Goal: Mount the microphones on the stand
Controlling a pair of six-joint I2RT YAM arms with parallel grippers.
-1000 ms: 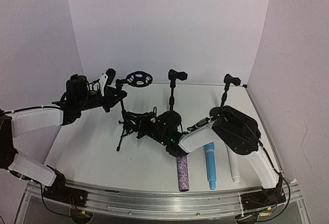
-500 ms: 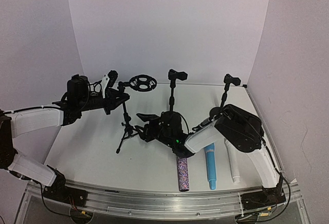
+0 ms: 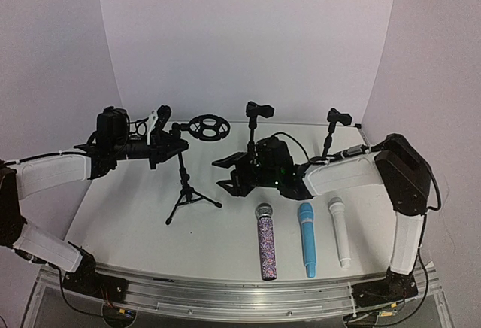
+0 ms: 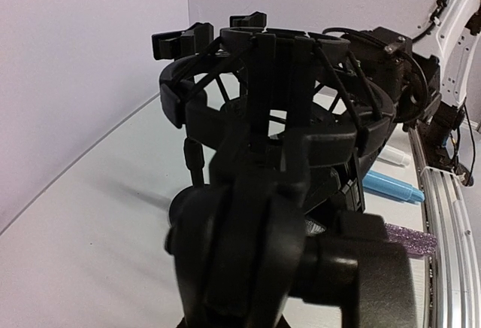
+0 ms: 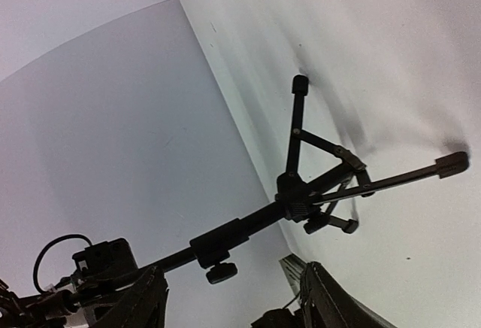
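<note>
Three microphones lie side by side on the table near the front: a glittery purple-silver one (image 3: 266, 242), a light blue one (image 3: 306, 238) and a white one (image 3: 340, 232). A black tripod stand (image 3: 183, 185) with a round shock mount (image 3: 208, 127) stands left of centre. My left gripper (image 3: 173, 148) is at the stand's top joint and looks shut on it. In the left wrist view the mount (image 4: 278, 95) and joint hide the jaws. My right gripper (image 3: 225, 174) is open and empty, just right of the stand (image 5: 301, 192), with both fingers (image 5: 143, 302) spread wide.
Two more black stands with clip holders stand at the back, one at centre (image 3: 259, 110) and one at right (image 3: 338, 117). White walls close in the table at the back and sides. A metal rail (image 3: 248, 294) runs along the near edge.
</note>
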